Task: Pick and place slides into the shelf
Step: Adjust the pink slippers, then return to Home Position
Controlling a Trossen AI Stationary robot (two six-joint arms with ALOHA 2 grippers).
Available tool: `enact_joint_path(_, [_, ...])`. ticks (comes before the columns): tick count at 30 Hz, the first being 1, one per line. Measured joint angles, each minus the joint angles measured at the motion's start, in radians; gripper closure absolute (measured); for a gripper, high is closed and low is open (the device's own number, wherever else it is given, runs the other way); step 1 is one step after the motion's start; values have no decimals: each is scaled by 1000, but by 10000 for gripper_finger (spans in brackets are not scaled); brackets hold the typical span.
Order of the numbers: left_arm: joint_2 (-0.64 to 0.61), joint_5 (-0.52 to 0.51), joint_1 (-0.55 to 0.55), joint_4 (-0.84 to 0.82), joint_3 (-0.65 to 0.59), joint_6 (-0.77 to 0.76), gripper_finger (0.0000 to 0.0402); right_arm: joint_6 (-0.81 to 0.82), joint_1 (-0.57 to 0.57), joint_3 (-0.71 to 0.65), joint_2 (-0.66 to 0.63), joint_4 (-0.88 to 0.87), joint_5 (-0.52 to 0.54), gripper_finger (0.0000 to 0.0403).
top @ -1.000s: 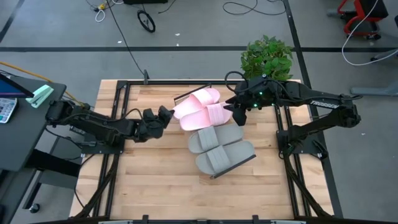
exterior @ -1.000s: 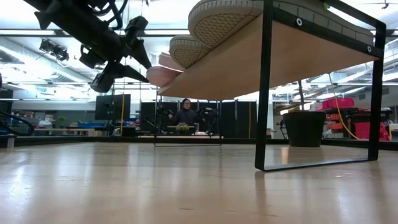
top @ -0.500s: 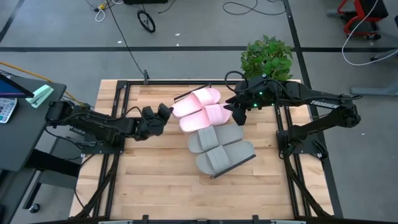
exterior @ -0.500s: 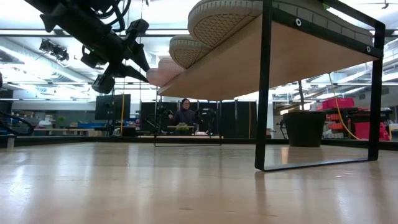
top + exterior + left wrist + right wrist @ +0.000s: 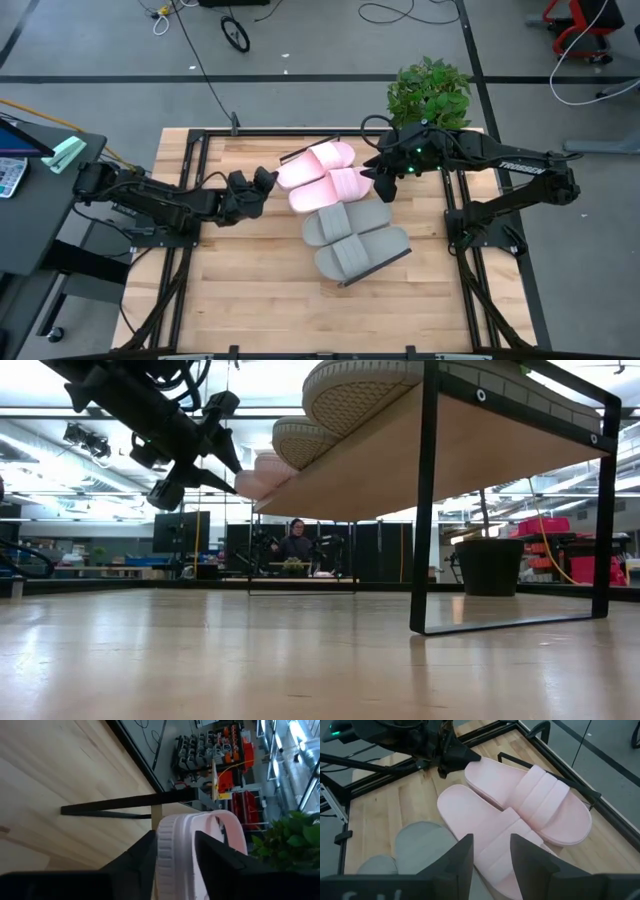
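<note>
Four slides lie side by side on the shelf (image 5: 396,258), which stands on black legs (image 5: 428,510) above the tabletop: a far pink slide (image 5: 318,162), a near pink slide (image 5: 336,187) and two grey slides (image 5: 345,225) (image 5: 362,250). My left gripper (image 5: 267,183) is at the shelf's left side, shut on the far pink slide's heel. My right gripper (image 5: 384,184) hovers open at the near pink slide's toe end; in its wrist view (image 5: 492,847) the fingers stand above that slide's strap and touch nothing. My left gripper holds the far pink slide by its heel end (image 5: 174,827), pinched between the two fingers (image 5: 146,852). The fingers come about level from the table's left, along the slide. The rest of the slide lies on the shelf board beside the other pink one.
A potted plant (image 5: 430,92) stands at the table's far right corner, just behind my right arm. Bare plank tabletop (image 5: 250,290) lies near and left of the shelf. Black frame rails (image 5: 190,200) run along the table's sides. A person (image 5: 297,542) sits far off in the room.
</note>
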Motion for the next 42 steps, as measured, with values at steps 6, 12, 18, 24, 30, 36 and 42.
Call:
enact_joint_path(6, [-3,-59,-38,-19,0,31,212,-6,0,0,0,-7,0,269])
enact_joint_path(12, [-51,-175,-118,-65,2,101,187,-28,0,0,-3,-50,3,269])
enact_joint_path(18, [-196,-154,-213,-95,1,474,219,-68,-15,-2,-30,-74,2,270])
enact_joint_path(24, [-278,206,-173,198,0,989,310,-80,-80,-2,-32,-68,-49,284])
enact_joint_path(30, [-260,598,-11,815,-206,1224,394,-78,-122,-2,-14,1,-98,298])
enact_joint_path(36, [-266,624,52,1491,-526,1350,396,-106,-114,-1,-17,8,-85,370])
enact_joint_path(42, [-339,710,45,1518,-588,1422,398,-95,-120,-4,-16,6,-66,396])
